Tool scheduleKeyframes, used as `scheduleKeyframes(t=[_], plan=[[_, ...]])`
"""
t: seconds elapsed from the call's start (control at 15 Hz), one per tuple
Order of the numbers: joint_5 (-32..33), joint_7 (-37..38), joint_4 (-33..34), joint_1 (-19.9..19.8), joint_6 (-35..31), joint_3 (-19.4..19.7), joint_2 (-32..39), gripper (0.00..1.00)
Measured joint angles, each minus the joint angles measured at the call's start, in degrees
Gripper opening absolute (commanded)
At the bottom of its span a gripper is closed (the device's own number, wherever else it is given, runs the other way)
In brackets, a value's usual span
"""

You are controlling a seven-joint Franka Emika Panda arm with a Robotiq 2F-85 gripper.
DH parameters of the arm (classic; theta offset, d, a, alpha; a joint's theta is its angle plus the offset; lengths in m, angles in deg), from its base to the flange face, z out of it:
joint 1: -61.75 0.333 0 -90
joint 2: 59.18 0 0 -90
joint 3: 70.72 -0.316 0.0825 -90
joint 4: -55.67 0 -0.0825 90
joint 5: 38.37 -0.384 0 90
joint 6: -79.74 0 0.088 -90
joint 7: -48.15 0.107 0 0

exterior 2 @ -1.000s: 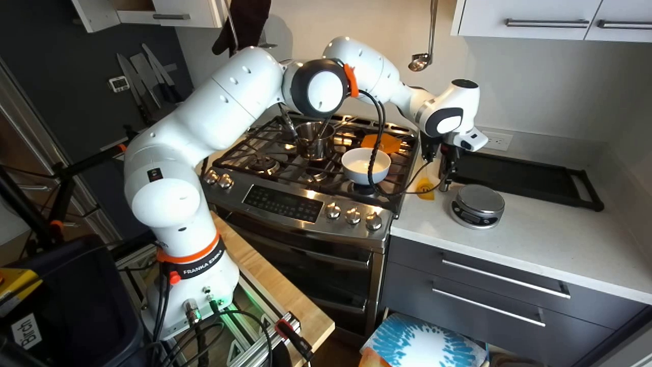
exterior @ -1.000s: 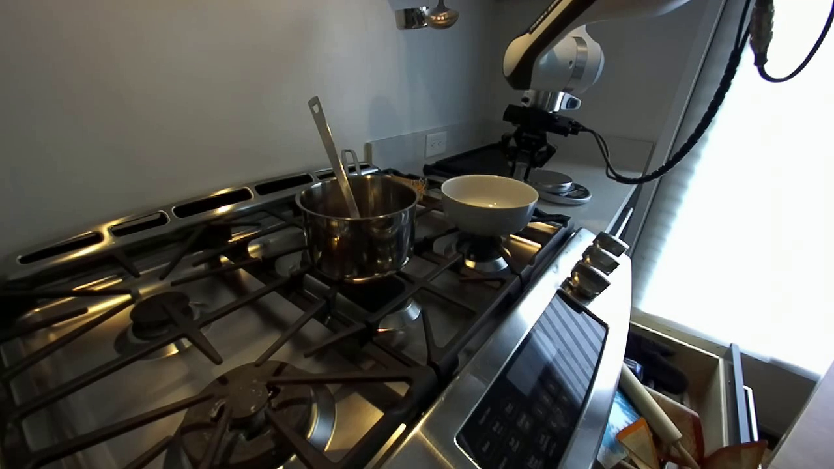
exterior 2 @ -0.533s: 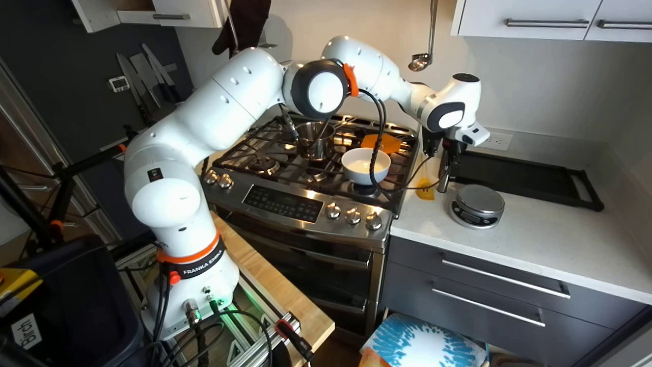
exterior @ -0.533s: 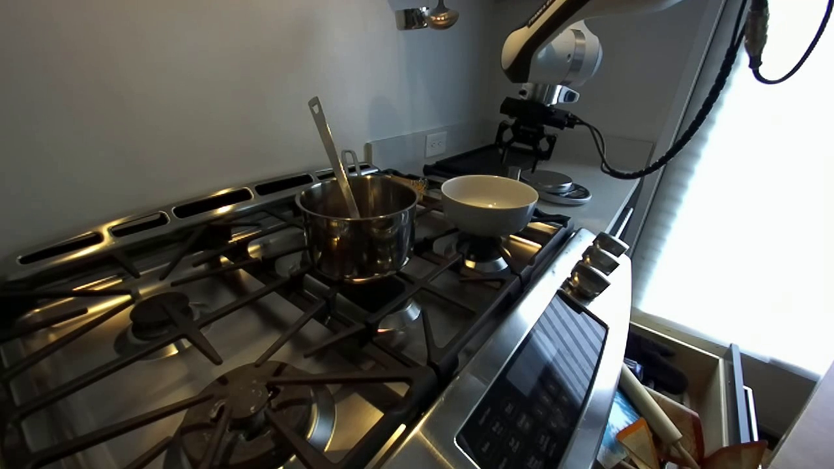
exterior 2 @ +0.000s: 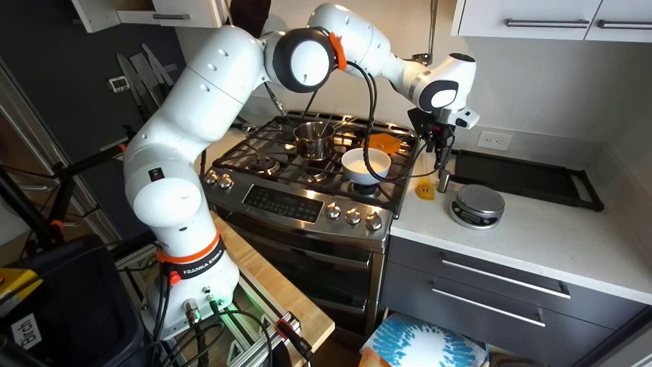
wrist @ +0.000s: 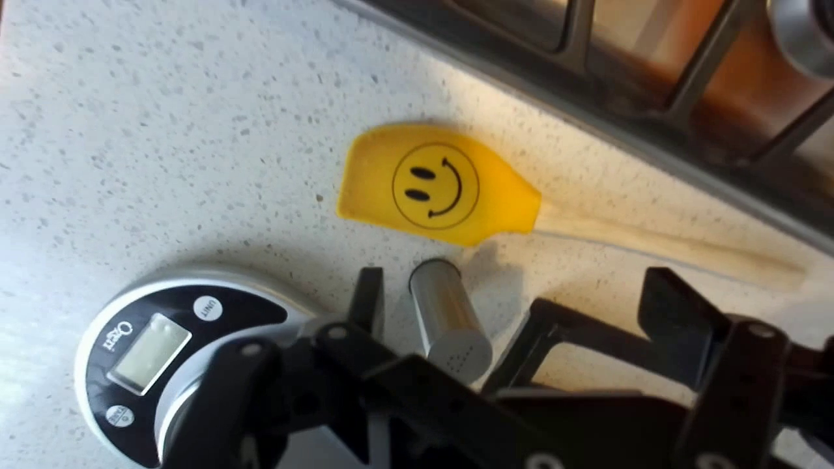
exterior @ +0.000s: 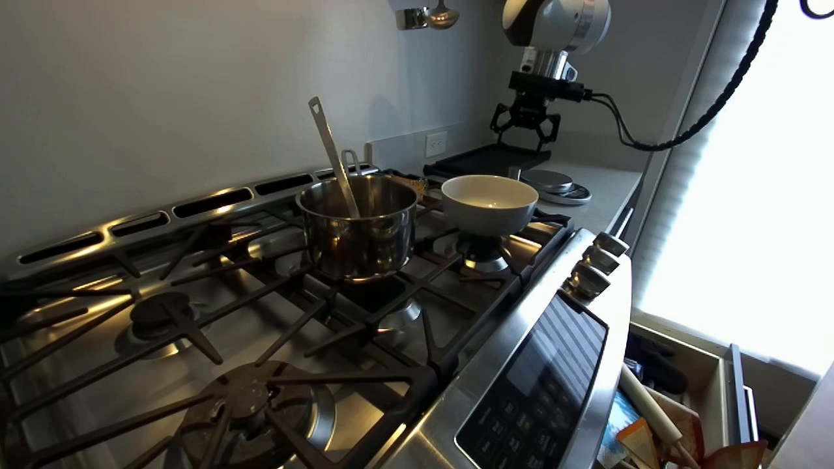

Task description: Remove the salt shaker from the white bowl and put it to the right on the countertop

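The salt shaker [wrist: 449, 319], a slim steel cylinder with a perforated top, stands upright on the pale countertop [exterior 2: 535, 234], to the right of the stove. In both exterior views the white bowl [exterior: 488, 218] rests on a stove burner, and no shaker shows inside it. My gripper [wrist: 524, 303] is open above the shaker, with its fingers [wrist: 369, 296] spread wide and holding nothing. An exterior view shows the gripper [exterior: 521, 146] raised clear of the shaker's top [exterior: 514, 172].
Beside the shaker lies a yellow smiley spatula [wrist: 436, 185]. A round kitchen scale [exterior 2: 477, 209] is close by on the counter. Behind are a black tray [exterior 2: 519, 178] and the wall. A steel pot [exterior: 361, 241] with a utensil sits on the stove.
The gripper has opened and let go of the salt shaker, then risen well above it. The shaker stays standing on the countertop. The bowl has not moved.
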Motion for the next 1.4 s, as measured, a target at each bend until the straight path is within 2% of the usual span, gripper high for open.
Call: scheduleKeyframes(t=[0.4, 0.73, 0.93, 1.4], plan=[[-0.04, -15.78, -15.47, 0.61, 0.72, -4.93, -13.48, 1.0], [-0.47, -25.42, -29.7, 2.57, 3.4, -9.35, -25.47, 1.0], [-0.46, -29.01, -36.65, 3.77, 7.22, -9.65, -32.17, 1.0], [-1.17, -44.78, -47.84, 4.08, 18.42, -8.29, -46.73, 1.0]])
